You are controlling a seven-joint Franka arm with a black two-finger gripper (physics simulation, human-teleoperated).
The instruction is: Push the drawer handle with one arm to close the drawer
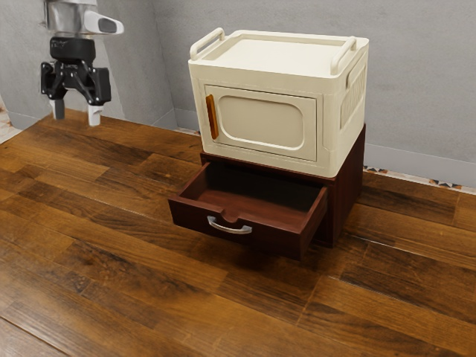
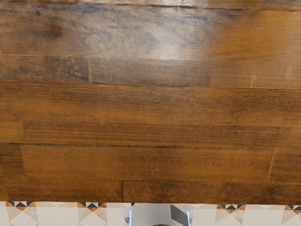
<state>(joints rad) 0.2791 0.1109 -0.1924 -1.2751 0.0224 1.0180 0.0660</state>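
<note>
Worktop (image 1: 111, 230) of brown wood planks, grain running in light and dark streaks, a soft sheen on it in the wrist view. Beyond one edge there, floor tiles (image 2: 108, 216), pale with dark and orange triangles; more tiles past the far edge. Plain grey walls (image 1: 416, 74) meet in a corner, pale skirting (image 1: 424, 162) along the foot. Dark red cabinet (image 1: 349, 186) stands near the worktop's far edge, its drawer (image 1: 275, 236) pulled out and empty inside, silver handle (image 1: 230, 227) on the front. Cream box (image 1: 260, 82) sits on top, door closed, orange grip (image 1: 212, 117) on it. Claw (image 1: 76, 113) hangs over the worktop at the exterior view's left, well apart from the handle; fingers spread wide, nothing held.
</note>
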